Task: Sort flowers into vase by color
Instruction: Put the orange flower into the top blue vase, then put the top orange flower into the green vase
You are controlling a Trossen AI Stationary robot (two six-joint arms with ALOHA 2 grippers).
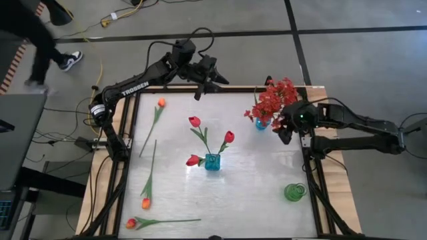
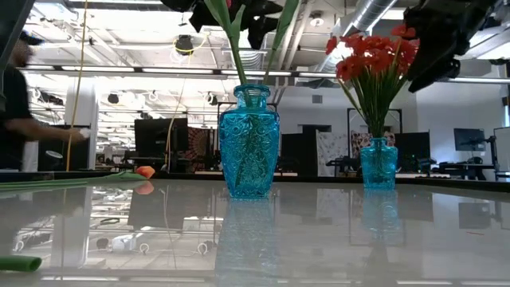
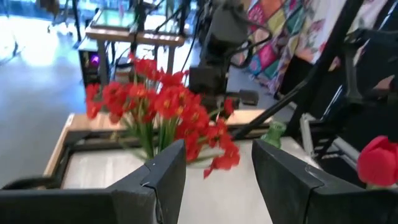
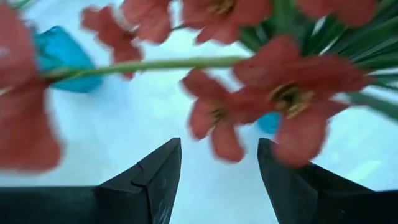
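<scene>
A large blue vase [image 1: 212,162] at the table's middle holds three red tulips [image 1: 194,121]. A small blue vase [image 1: 261,124] at the far right holds a bushy spray of red blossoms [image 1: 275,99]. Three orange tulips [image 1: 161,103] [image 1: 145,202] [image 1: 131,223] lie flat on the left half, stems on the surface. My right gripper [image 1: 287,132] hangs open just right of the spray, blossoms [image 4: 280,93] close before its fingers and nothing between them. My left gripper [image 1: 208,84] is raised and open over the far edge, pointing at the spray [image 3: 161,106], and is empty.
An empty green vase [image 1: 294,192] stands near the right front corner. The table's dark frame [image 1: 131,133] runs along both sides. A person [image 1: 40,37] moves on the floor beyond the far left corner. Bare surface lies between the vases and the near edge.
</scene>
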